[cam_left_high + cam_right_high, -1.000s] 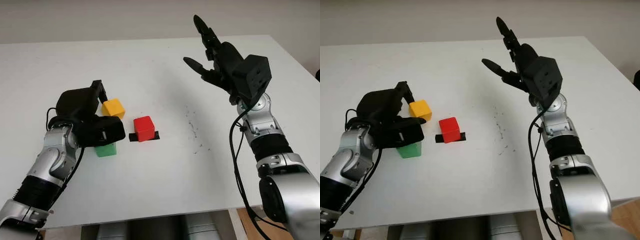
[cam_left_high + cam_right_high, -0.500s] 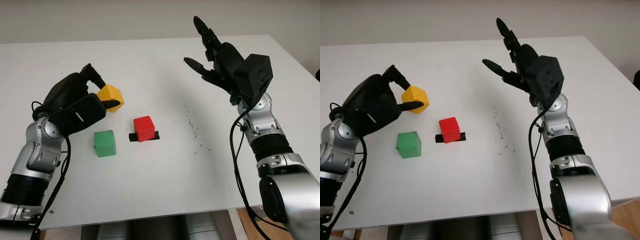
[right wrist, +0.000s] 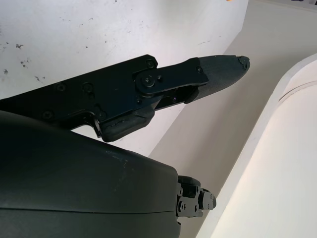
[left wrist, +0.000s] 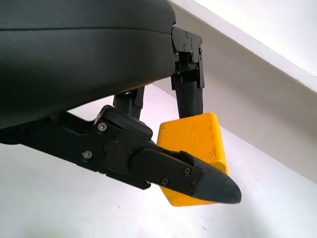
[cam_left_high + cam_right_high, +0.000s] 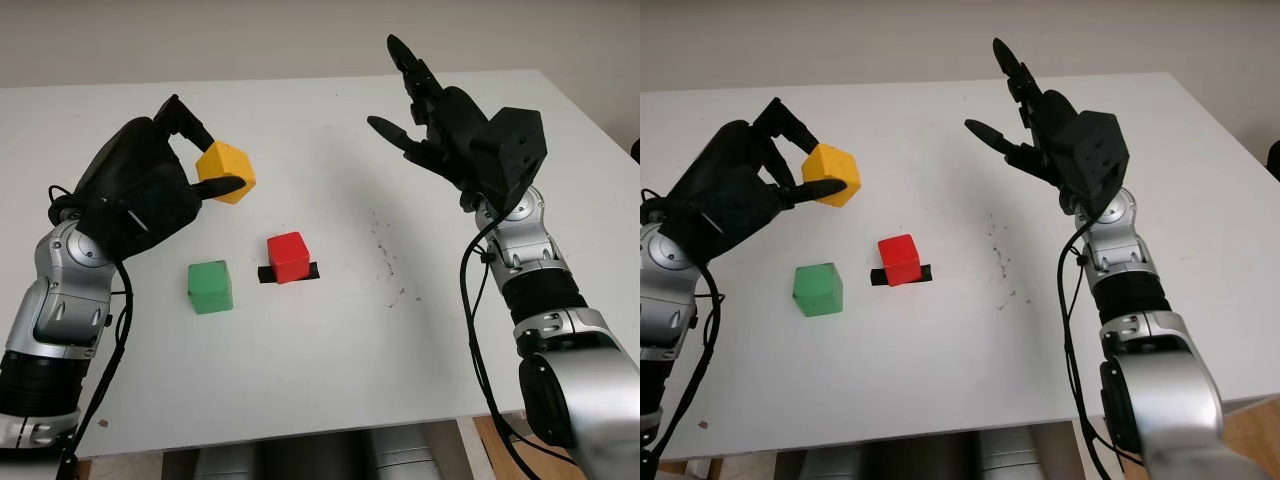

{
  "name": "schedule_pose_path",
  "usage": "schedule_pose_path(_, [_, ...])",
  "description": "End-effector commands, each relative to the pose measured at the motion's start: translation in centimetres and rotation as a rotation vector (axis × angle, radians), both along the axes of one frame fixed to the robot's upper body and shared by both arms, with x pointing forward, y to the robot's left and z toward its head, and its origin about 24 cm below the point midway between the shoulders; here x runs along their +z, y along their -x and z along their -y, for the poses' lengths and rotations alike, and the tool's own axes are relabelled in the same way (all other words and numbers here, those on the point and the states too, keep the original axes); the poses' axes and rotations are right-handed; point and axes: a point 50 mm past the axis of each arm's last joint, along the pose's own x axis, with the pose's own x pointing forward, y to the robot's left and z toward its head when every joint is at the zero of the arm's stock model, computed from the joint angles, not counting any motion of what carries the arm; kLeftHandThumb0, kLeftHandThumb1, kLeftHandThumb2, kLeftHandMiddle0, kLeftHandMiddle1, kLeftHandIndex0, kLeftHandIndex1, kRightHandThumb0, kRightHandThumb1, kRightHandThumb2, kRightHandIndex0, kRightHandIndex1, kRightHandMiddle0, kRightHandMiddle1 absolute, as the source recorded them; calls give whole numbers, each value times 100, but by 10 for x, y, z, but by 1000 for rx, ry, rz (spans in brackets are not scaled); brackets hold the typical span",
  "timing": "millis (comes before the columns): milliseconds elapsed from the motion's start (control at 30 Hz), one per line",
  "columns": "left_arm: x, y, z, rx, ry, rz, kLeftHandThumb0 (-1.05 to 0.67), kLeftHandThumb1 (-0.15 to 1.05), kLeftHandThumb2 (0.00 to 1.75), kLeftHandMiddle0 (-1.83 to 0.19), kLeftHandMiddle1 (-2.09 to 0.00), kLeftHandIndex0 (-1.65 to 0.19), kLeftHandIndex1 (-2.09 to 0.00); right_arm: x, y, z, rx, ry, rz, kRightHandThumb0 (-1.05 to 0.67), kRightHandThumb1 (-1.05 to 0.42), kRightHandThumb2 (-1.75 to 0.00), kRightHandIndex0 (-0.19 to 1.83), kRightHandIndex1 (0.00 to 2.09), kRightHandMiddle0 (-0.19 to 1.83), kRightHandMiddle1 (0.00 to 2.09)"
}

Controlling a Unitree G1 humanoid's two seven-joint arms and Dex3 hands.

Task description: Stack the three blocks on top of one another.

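My left hand [image 5: 205, 155] is shut on the yellow block [image 5: 226, 171], holding it tilted in the air above the table's left side. The left wrist view shows that yellow block [image 4: 194, 151] pinched between the black fingers [image 4: 198, 181]. A green block [image 5: 210, 286] sits on the table below and in front of the held one. To its right a red block [image 5: 289, 256] stands on a small black marker [image 5: 312, 271]. My right hand [image 5: 415, 105] is open, raised over the right half of the table, far from all three blocks.
The white table [image 5: 330, 340] has a patch of small dark specks [image 5: 388, 258] right of the red block. Its front edge runs along the bottom and its far edge meets a pale wall.
My left hand closed on the yellow block beside the green one and lifted it up and away from the table. The green block came into full view. The right hand stayed still.
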Motion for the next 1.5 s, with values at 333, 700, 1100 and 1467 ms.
schedule_pose_path(333, [-11,10,23,-158,173,29,-29,105,15,-16,-164,-33,-197,1,1,0,-6,-2,10,-81,-105,-19,-19,2,1,5])
schedule_pose_path(700, [-40,15,40,-181,299,9,-37,105,16,-23,-172,-32,-190,0,1,2,-7,-5,5,-82,-105,-18,-19,2,0,5])
schedule_pose_path(1100, [-61,23,46,-167,388,-25,-38,105,16,-10,-143,-28,-193,0,1,0,-3,-13,0,-81,-105,-18,-19,2,0,5])
schedule_pose_path(1467, [-78,25,52,-114,465,-8,-39,105,18,-22,-155,-24,-190,-1,1,-1,-1,-19,-6,-82,-105,-18,-19,2,1,6])
